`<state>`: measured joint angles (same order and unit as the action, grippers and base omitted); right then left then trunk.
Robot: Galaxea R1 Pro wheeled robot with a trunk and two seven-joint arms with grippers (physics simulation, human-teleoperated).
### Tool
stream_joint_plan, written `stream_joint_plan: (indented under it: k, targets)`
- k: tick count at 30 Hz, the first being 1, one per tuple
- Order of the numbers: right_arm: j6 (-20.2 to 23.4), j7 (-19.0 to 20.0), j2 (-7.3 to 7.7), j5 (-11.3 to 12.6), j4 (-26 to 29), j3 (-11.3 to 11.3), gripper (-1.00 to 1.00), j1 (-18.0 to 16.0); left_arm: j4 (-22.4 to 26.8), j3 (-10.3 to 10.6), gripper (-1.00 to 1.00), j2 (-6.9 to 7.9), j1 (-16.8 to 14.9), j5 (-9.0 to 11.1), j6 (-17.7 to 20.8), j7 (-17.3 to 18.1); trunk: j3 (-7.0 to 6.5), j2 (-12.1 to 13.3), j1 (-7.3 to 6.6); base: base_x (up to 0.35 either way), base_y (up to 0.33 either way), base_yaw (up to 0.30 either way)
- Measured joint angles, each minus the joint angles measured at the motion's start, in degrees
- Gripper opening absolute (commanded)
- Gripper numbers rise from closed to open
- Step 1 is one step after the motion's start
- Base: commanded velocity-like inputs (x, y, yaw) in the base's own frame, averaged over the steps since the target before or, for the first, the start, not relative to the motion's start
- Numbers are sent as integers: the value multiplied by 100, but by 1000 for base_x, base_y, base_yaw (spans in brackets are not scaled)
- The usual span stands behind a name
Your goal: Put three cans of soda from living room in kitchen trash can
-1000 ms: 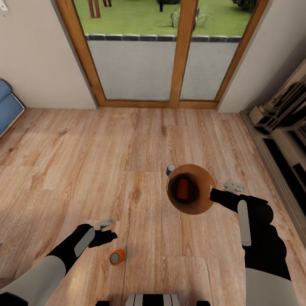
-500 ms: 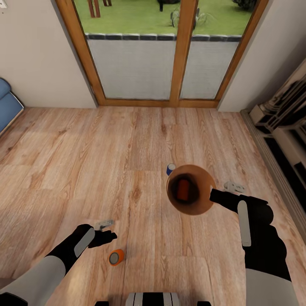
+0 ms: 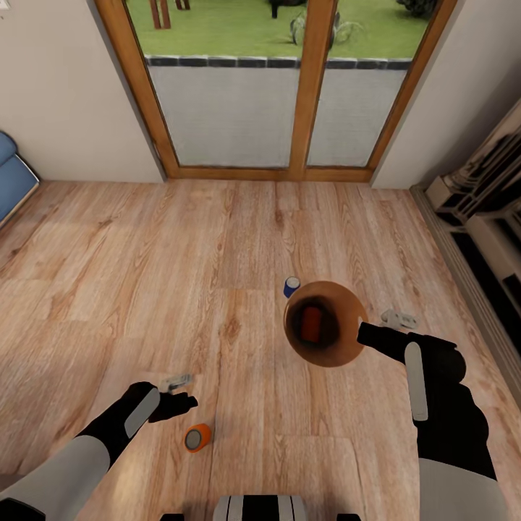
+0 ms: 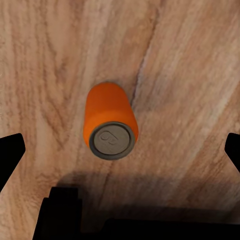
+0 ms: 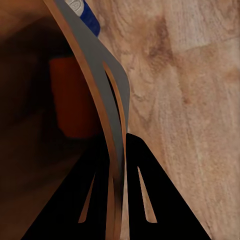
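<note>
your left gripper (image 3: 176, 394) hangs over the wood floor (image 3: 130, 275) with its fingers spread wide, nothing between them, just beside the orange can (image 3: 198, 437) that stands upright there. in the left wrist view that can (image 4: 109, 122) sits between the two fingertips, its grey top facing the camera and its long axis running roughly along the camera's line of sight. your right gripper (image 3: 365, 334) is clamped on the rim of the trash can (image 3: 325, 323), held up off the floor; a second orange can (image 3: 312, 323) stands inside it. the blue can (image 3: 291, 286) stands upright on the floor beyond the bin. i judge you're collecting the second can: next, lower the left gripper around the orange can and close on it.
</note>
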<state>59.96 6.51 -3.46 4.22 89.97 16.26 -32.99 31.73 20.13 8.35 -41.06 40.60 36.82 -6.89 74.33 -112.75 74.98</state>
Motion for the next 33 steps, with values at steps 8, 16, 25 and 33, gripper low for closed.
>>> stream_joint_plan:
  k: [8, 16, 25, 33]
  targets:
    - [0, 0, 3, -9, 2, 0, -100, 9, -8, 0, 100, -6, -1, 0, -2, -12, 144, -321, 176, 0, 0, 0]
    - [0, -1, 3, -18, 8, 0, -100, 14, -8, 5, 100, -26, 1, 1, -7, -14, 287, -642, 351, 0, 0, 0]
    - [0, 0, 1, 3, 14, 0, -100, 14, -13, 18, 100, -51, 0, 1, -6, -22, 341, -762, 417, 0, 0, 0]
    - [0, 0, -2, 25, 33, -5, -100, 14, -17, 26, 100, -53, -1, -7, 0, -18, 418, -884, 484, 0, 0, 0]
